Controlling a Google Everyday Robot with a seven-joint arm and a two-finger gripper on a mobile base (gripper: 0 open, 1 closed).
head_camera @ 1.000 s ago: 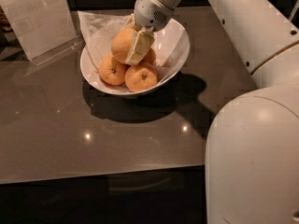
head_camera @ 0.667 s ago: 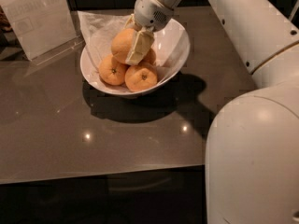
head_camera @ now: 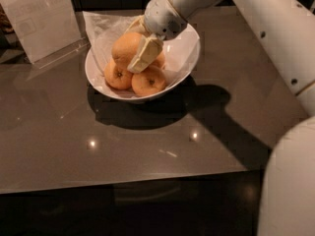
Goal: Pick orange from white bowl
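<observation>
The white bowl (head_camera: pixel 184 58) stands at the back middle of the dark table, lined with crinkled white paper (head_camera: pixel 103 28). The large pale orange (head_camera: pixel 125 49) sits on top of the pile in the bowl. My gripper (head_camera: pixel 134 53) reaches down into the bowl from the upper right and is shut on this orange; one cream finger (head_camera: pixel 141 55) lies across its right side, the other is hidden behind it. Two smaller oranges with dark stem dimples (head_camera: pixel 117 76) (head_camera: pixel 148 82) lie below it in the bowl.
A clear plastic sign holder (head_camera: pixel 42 18) stands at the back left beside the bowl. My white arm (head_camera: pixel 275 38) crosses the upper right and my body (head_camera: pixel 290 186) fills the lower right. The glossy table (head_camera: pixel 147 151) ends at a front edge.
</observation>
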